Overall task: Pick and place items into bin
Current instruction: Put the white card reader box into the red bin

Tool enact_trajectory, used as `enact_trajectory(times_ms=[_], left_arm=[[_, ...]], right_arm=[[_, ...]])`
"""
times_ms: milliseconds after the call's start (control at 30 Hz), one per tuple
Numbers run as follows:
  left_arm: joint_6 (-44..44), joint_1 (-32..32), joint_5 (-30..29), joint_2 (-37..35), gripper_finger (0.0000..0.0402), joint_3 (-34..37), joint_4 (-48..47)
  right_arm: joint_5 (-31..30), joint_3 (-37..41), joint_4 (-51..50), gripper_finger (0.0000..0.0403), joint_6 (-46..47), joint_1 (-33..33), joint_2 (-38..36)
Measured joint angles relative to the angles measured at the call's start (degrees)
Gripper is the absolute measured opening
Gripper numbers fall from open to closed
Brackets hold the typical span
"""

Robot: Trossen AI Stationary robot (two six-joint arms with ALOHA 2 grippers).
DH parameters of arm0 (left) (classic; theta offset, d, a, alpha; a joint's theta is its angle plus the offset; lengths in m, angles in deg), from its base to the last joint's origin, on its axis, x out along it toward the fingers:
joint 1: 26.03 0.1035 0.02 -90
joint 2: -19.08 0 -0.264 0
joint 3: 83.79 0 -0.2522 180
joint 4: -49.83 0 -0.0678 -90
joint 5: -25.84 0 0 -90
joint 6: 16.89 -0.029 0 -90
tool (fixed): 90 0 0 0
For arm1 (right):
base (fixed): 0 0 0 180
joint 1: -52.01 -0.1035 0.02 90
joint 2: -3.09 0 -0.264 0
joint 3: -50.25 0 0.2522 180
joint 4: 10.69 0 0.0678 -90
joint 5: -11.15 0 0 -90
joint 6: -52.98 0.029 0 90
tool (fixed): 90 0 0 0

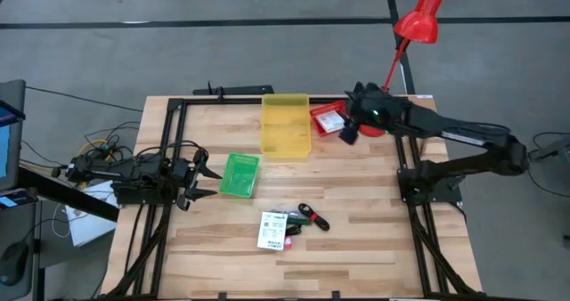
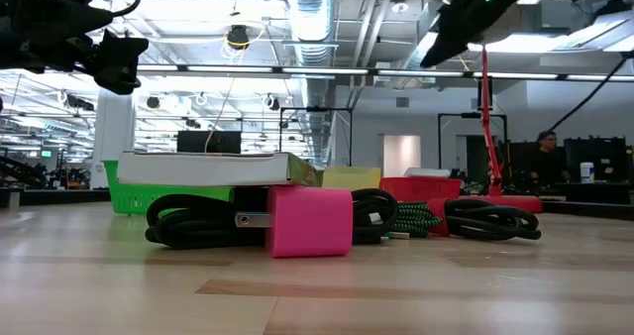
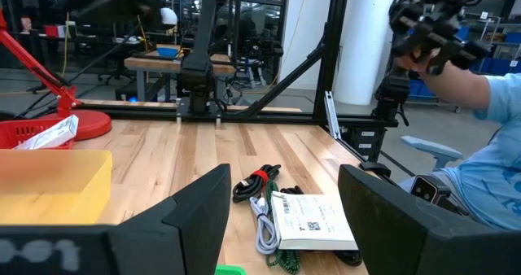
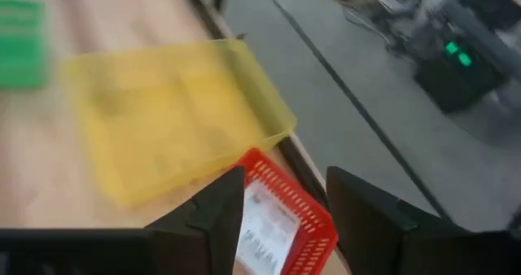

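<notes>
The loose items lie together near the table's near middle: a flat white packet (image 1: 272, 231) with dark print, coiled black cables (image 1: 312, 217), a green braided cable (image 2: 416, 218) and a pink block (image 2: 309, 221). In the left wrist view the packet (image 3: 313, 223) lies beside a cable tied with red (image 3: 256, 181). My left gripper (image 1: 212, 182) (image 3: 285, 177) is open, hovering left of the green bin (image 1: 239, 174). My right gripper (image 1: 347, 132) (image 4: 285, 177) is open above the red bin (image 4: 285, 214). Another white packet (image 4: 260, 230) lies in that red bin.
A yellow bin (image 1: 286, 123) stands at the far middle, with the red bin (image 1: 328, 120) to its right. A red desk lamp (image 1: 419, 20) rises from the far right corner. A dark frame (image 1: 174, 141) borders the table. A person in a blue shirt (image 3: 496, 169) sits beyond the table.
</notes>
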Motion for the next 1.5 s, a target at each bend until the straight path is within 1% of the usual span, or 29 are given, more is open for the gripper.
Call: enact_trajectory(times_ms=[100,267,367,467,567,633,833,900,967,1067,1233,1300,1400,1500], left_arm=[[0.0,0.0,0.0,0.0,0.0222,0.0,0.0],[0.0,0.0,0.0,0.0,0.0222,0.0,0.0],[0.0,0.0,0.0,0.0,0.0222,0.0,0.0],[0.0,0.0,0.0,0.0,0.0222,0.0,0.0],[0.0,0.0,0.0,0.0,0.0222,0.0,0.0],[0.0,0.0,0.0,0.0,0.0222,0.0,0.0],[0.0,0.0,0.0,0.0,0.0222,0.0,0.0],[0.0,0.0,0.0,0.0,0.0222,0.0,0.0],[0.0,0.0,0.0,0.0,0.0222,0.0,0.0],[0.0,0.0,0.0,0.0,0.0222,0.0,0.0],[0.9,0.0,-0.7,0.0,0.0222,0.0,0.0],[1.6,0.0,-3.6,0.0,0.0222,0.0,0.0],[0.5,0.0,-9.0,0.0,0.0222,0.0,-0.4],[-0.6,0.0,-11.1,0.0,0.0222,0.0,0.0]], right_arm=[[1.6,0.0,-6.1,0.0160,-0.6,-4.6,-4.3],[8.0,0.0,-15.8,0.0153,1.6,-12.1,-9.3],[10.3,0.2,-18.1,0.0150,4.0,-16.6,-10.9],[10.7,2.3,-17.2,0.0147,5.4,-21.0,-12.0],[10.7,5.9,-13.9,0.0144,5.5,-24.6,-12.6],[10.7,9.0,-9.9,0.0143,5.9,-26.7,-12.6],[10.6,18.8,9.7,0.0134,8.8,-31.6,-12.4],[10.6,21.1,15.9,0.0130,9.4,-32.6,-12.4],[10.6,22.4,19.9,0.0126,8.7,-33.0,-12.4],[10.5,23.3,22.8,0.0123,5.7,-32.8,-12.4],[10.4,23.5,23.1,0.0123,1.5,-31.3,-12.4],[10.4,23.5,23.0,0.0123,0.9,-30.5,-12.4],[10.4,23.5,22.9,0.0123,0.8,-30.1,-12.4],[10.4,23.5,22.5,0.0123,0.9,-30.3,-12.4]])
